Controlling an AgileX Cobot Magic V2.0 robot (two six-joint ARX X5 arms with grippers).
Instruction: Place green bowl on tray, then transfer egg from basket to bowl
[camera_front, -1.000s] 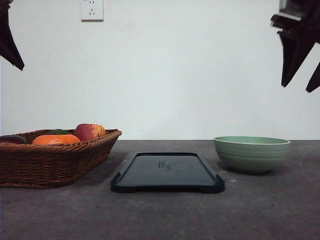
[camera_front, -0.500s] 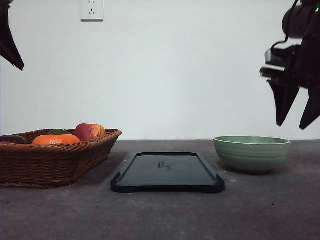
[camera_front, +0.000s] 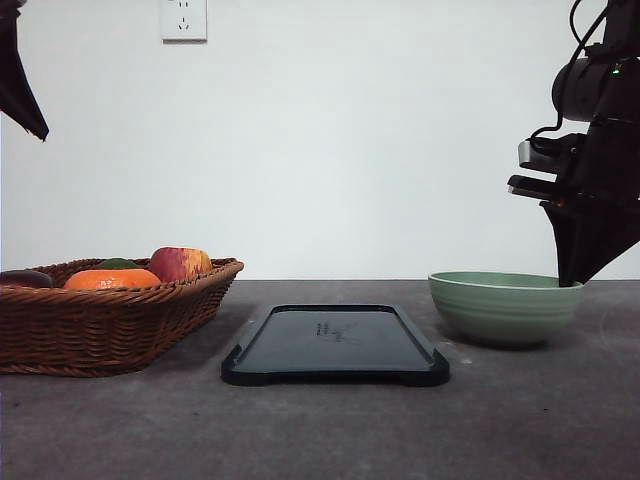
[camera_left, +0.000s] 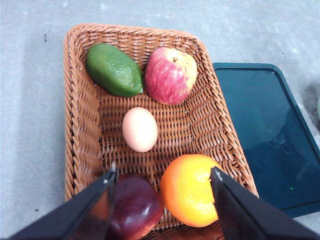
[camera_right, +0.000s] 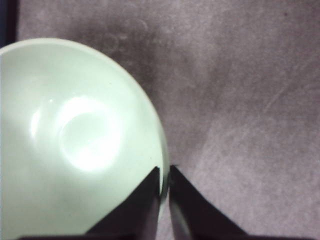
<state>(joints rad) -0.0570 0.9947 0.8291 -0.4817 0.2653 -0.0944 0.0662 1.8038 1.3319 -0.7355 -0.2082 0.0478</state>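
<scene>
The tabletop (camera_front: 320, 430) is dark grey and a bit rough, with small pale specks on it. Three things sit right on it, side by side. On the left is the basket (camera_front: 100, 325), brown and woven, with sloping sides. In the middle is the tray (camera_front: 335, 345), flat and very dark, with a low rim and rounded corners. It lies just beside the basket, and the two do not touch. On the right is the green bowl (camera_front: 503, 308), pale and round, with faint lines around it. It stands upright on the tabletop, near the tray but apart from it.
</scene>
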